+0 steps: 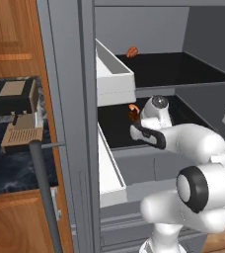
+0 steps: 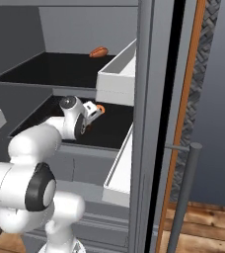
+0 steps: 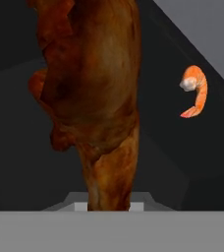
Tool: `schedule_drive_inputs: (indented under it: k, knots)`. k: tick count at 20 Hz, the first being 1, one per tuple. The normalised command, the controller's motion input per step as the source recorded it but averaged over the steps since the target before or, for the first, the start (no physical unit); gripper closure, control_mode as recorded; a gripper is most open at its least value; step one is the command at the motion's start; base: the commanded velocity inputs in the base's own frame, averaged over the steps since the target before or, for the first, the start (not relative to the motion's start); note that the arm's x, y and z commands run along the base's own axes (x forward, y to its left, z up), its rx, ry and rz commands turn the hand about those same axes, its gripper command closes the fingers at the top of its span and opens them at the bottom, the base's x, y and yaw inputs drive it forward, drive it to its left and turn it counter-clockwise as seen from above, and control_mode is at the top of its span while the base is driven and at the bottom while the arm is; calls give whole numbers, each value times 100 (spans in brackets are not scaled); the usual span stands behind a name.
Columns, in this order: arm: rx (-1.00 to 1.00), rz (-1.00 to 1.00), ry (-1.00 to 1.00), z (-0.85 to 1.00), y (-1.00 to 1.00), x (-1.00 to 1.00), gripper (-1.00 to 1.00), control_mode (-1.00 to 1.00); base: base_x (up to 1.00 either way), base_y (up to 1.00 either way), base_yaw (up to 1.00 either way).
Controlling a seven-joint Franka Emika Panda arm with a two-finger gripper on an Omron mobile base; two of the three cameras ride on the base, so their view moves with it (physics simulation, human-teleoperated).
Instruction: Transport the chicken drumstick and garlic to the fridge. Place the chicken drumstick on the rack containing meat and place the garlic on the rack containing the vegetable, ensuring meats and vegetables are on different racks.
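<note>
Inside the fridge (image 1: 75,99), one chicken drumstick (image 3: 92,93) is being gripped by the tool (image 2: 95,111) above the middle rack (image 2: 104,131); one shrimp (image 3: 195,91) is being shown beside it, one sausage (image 2: 98,52) higher up.

Fridge (image 2: 151,74) open; arm reaches to lower rack (image 2: 109,131), orange-brown item (image 2: 98,52) on upper rack (image 2: 60,69).

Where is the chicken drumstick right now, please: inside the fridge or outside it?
Inside. The chicken drumstick is carried over the dark lower rack of the fridge, near a shrimp.
</note>
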Motion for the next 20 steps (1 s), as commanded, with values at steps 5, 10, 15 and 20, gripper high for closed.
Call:
schedule_drive_inputs:
  k: [5, 10, 15, 20]
  knots:
    - [0, 0, 19, -51, 0, 45, 100, -100, 0, 0, 0]
    - [0, 0, 8, -70, -6, 1, 100, -100, 0, 0, 0]
    - [-2, 0, -8, -92, 0, -51, 100, -100, 0, 0, 0]
    - [3, 1, -69, -83, 2, -100, 100, -100, 0, 0, 0]
